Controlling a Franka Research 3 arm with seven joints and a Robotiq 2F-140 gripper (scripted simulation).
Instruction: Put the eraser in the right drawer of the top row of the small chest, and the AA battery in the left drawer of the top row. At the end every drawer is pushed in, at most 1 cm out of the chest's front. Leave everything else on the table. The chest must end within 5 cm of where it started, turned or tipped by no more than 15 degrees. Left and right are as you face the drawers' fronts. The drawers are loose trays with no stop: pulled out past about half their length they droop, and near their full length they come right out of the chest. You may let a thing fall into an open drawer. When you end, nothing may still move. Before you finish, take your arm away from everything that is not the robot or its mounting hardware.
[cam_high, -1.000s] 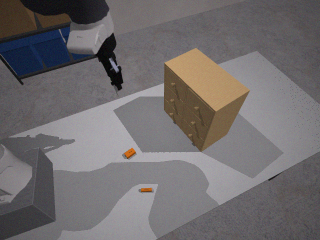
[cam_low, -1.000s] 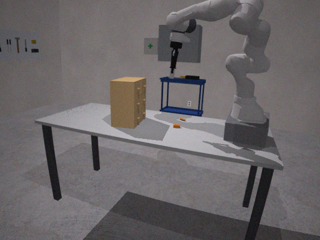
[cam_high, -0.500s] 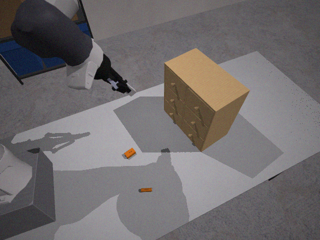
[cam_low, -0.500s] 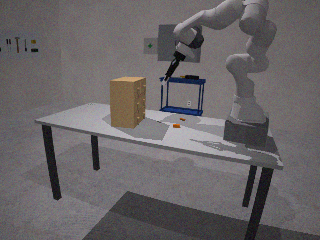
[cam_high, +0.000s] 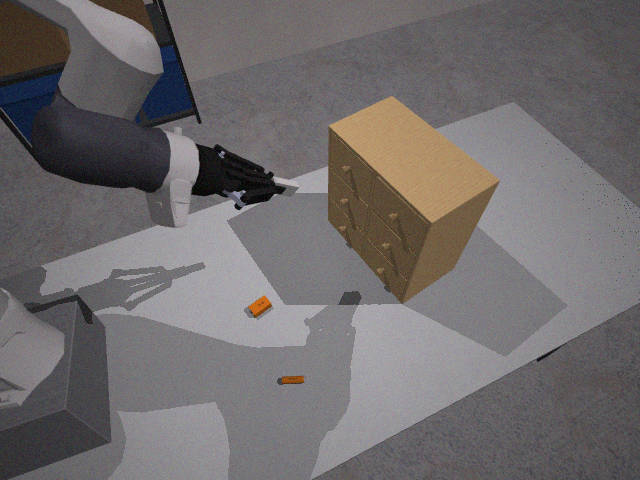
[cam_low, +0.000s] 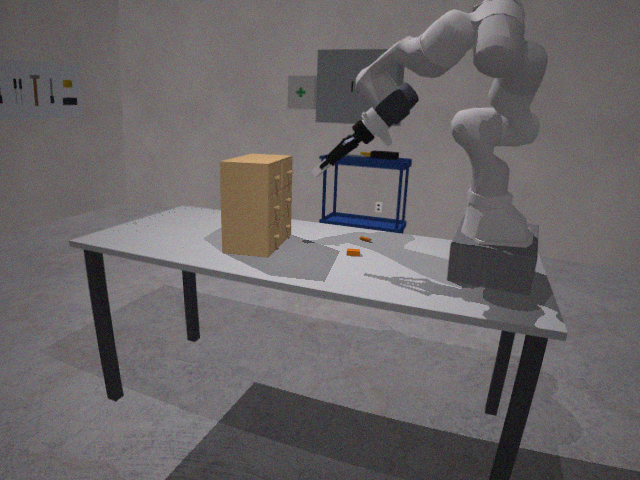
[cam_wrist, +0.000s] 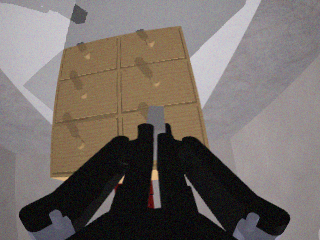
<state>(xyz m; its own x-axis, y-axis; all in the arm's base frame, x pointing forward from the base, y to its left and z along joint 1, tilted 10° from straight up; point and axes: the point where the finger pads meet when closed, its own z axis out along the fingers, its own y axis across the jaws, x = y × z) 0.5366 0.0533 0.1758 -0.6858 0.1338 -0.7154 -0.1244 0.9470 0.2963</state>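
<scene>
The gripper (cam_high: 286, 186) (cam_low: 319, 168) (cam_wrist: 156, 117) is clenched, its fingers together with nothing between them; it hangs in the air in front of the chest (cam_high: 413, 155) (cam_low: 245, 206) (cam_wrist: 119, 90), tilted down towards the drawer fronts and apart from them.

The eraser (cam_high: 260, 306) (cam_low: 353, 252) lies flat on the table (cam_high: 170, 434) (cam_low: 155, 227), in front of the chest and well apart from it; the battery (cam_high: 293, 379) (cam_low: 365, 239), also orange but slimmer, lies on its side on the table, between the chest and the arm's base (cam_high: 85, 361) (cam_low: 493, 268); neither is in a drawer.

The chest stands upright, with three rows of two drawers, each with a small knob; all the fronts look pushed in, among them the top right drawer (cam_high: 400, 209) (cam_wrist: 75, 160) and the top left drawer (cam_high: 351, 155) (cam_wrist: 182, 120); in the wrist view the chest appears upside down, and the fingers cover part of the top left front; a blue trolley (cam_low: 367, 161) stands beyond the table.
</scene>
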